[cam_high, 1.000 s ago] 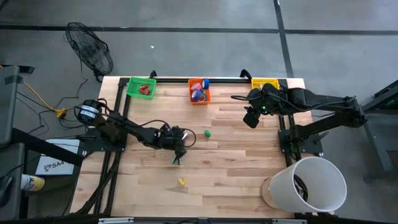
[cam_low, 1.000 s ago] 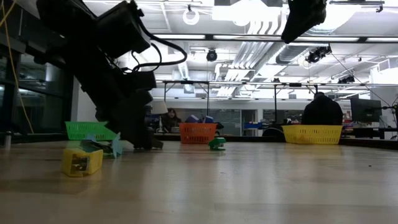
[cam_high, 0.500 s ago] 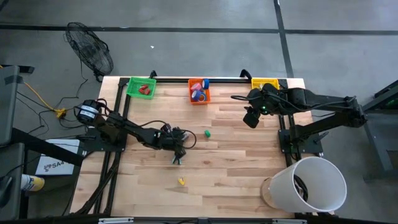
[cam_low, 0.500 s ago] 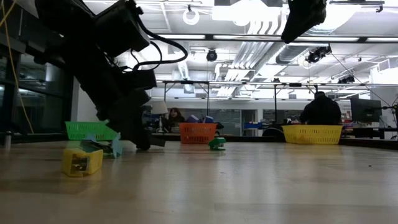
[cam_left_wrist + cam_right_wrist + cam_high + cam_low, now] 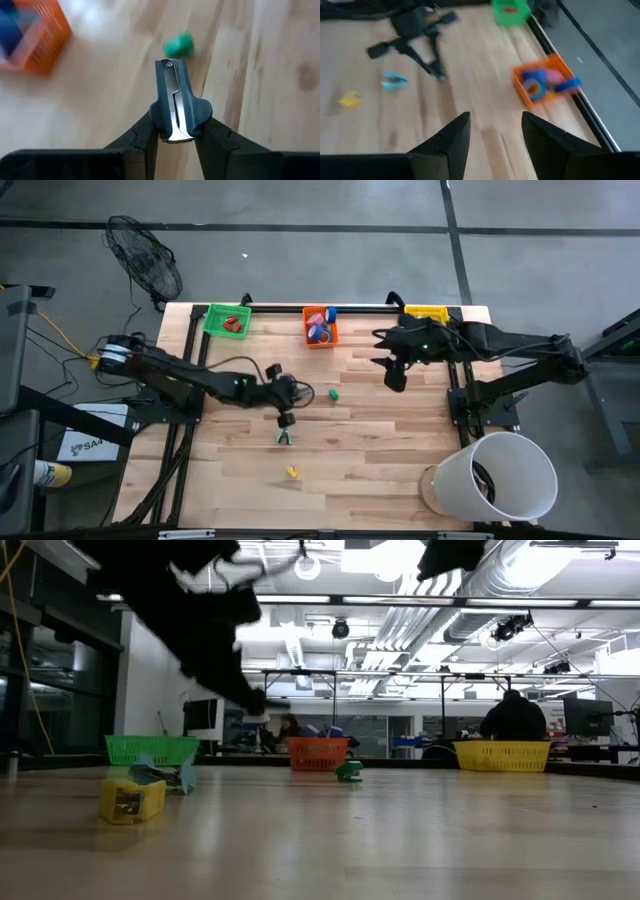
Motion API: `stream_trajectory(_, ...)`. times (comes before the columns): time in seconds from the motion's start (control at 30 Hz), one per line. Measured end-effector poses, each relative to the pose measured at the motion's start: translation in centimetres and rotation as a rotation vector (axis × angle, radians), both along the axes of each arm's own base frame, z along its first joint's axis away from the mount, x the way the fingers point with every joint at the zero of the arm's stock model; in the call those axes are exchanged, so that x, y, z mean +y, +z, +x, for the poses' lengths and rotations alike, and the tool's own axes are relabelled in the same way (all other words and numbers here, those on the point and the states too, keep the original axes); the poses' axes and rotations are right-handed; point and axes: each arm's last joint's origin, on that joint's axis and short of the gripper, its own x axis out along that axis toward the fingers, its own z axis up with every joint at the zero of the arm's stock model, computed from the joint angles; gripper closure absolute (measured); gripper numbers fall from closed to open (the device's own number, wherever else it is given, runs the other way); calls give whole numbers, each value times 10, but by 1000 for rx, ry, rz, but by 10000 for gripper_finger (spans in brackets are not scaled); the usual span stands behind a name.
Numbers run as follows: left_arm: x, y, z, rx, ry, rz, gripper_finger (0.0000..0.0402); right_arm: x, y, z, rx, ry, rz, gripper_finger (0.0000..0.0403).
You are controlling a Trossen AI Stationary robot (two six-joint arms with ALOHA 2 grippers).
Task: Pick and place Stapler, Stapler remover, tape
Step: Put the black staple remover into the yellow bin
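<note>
- High view: your left tool (image 5: 284, 418) sits over the middle of the worktop (image 5: 380, 460), and the left wrist view shows it clamped on a dark grey stapler remover (image 5: 176, 102), whose long axis runs straight out ahead between the fingers.
- From that tool, the green bin (image 5: 228, 320) lies at the far left corner, the orange bin (image 5: 320, 330) far and slightly right, and the yellow bin (image 5: 426, 313) at the far right. You probably need a carry to the right, to hand the remover to your right tool; red pieces already lie in the green bin, though which bin suits a remover is only a guess.
- Tape rolls (image 5: 318, 328) in blue and pink already rest inside the orange bin.
- Still loose on the worktop: a small green piece (image 5: 334, 393) just right of the left tool, a teal piece (image 5: 285, 438) just nearer than it, and a yellow piece (image 5: 291, 472) nearer still.
- Your right tool (image 5: 395, 375) hangs over the far right part of the worktop, fingers spread and empty in the right wrist view. It is the closer arm to the yellow bin, while the left arm is closer to the loose pieces.
</note>
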Motion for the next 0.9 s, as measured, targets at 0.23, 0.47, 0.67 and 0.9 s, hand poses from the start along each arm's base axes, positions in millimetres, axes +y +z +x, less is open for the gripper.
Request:
stream_trajectory(0.23, 13, 68, 11, -164, -124, 149, 302, 2, -2, 25, -75, 148, -26, 235)
stream_trajectory(0.47, 21, 120, 21, -258, -223, 279, 302, 3, -13, 49, -80, 245, -70, 235)
stream_trajectory(0.67, 21, 135, 23, -279, -243, 347, 302, 12, -17, 64, -114, 304, -138, 235)
stream_trajectory(0.9, 20, 137, 23, -288, -259, 338, 302, 22, -14, 73, -158, 318, -279, 235)
